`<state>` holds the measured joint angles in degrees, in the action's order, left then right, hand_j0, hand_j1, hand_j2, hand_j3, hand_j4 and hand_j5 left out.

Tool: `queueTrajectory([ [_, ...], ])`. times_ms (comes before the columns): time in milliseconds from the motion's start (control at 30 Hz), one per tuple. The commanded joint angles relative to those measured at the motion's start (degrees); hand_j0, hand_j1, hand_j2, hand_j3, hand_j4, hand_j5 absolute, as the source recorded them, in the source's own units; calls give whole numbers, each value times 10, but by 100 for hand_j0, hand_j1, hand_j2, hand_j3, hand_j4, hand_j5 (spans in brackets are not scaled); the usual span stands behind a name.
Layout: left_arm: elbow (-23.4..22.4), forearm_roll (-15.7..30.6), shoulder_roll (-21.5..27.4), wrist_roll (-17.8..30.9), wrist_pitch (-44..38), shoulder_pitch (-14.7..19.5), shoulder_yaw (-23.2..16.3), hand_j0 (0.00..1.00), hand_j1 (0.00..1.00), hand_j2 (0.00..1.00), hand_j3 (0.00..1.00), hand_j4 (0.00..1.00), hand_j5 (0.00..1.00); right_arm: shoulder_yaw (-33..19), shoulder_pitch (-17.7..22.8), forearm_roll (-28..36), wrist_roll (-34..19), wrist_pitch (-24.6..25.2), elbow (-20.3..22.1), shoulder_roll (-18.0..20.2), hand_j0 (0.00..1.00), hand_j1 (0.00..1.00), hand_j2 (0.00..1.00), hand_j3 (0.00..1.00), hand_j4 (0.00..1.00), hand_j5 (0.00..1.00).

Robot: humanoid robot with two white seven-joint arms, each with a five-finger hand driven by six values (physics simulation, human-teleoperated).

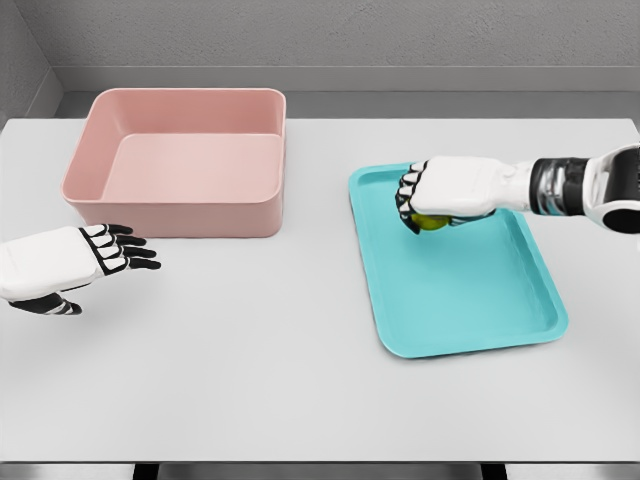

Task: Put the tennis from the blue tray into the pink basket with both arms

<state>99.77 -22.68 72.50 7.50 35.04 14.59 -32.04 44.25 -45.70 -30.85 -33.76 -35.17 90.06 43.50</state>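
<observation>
— What should I worry about from here?

— The lift. Your right hand [432, 200] sits over the tennis ball [430, 221] on the upper part of the blue tray [500, 320], and only a yellow-green sliver shows beneath the palm. If the grip is shallow, the ball could squirt out and roll across the surface [280, 370]. The pink basket [175, 160] stands well apart to the left — a long carry.

— And the fingers?

— On the right, the fingers [408, 188] curl down around the ball, apparently closed on it, though how firmly I cannot tell. Your left hand [70, 265] hovers near the basket's front wall — fingers [128, 250] extended and slightly spread, holding nothing.
</observation>
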Motion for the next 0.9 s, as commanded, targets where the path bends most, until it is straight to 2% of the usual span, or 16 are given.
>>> queueTrajectory([
  [0, 0, 4, 1, 0, 0, 0, 0, 100, 100, 100, 100, 100, 100, 3, 0, 3, 1, 2, 28, -2, 36, 36, 36, 36, 36, 36],
  [433, 0, 1, 1, 0, 0, 0, 0, 100, 100, 100, 100, 100, 100, 34, 6, -3, 0, 2, 28, -98, 36, 36, 36, 36, 36, 36],
  [567, 0, 1, 1, 0, 0, 0, 0, 100, 100, 100, 100, 100, 100, 34, 3, -7, 0, 2, 5, -129, 36, 36, 36, 36, 36, 36],
  [767, 0, 0, 1, 0, 0, -1, 0, 100, 100, 100, 100, 100, 100, 90, 1, -17, 0, 2, -6, -194, 36, 36, 36, 36, 36, 36],
  [867, 0, 0, 2, 0, 0, 0, 0, 100, 100, 100, 100, 100, 100, 96, 1, -17, 0, 2, -16, -215, 36, 36, 36, 36, 36, 36],
])
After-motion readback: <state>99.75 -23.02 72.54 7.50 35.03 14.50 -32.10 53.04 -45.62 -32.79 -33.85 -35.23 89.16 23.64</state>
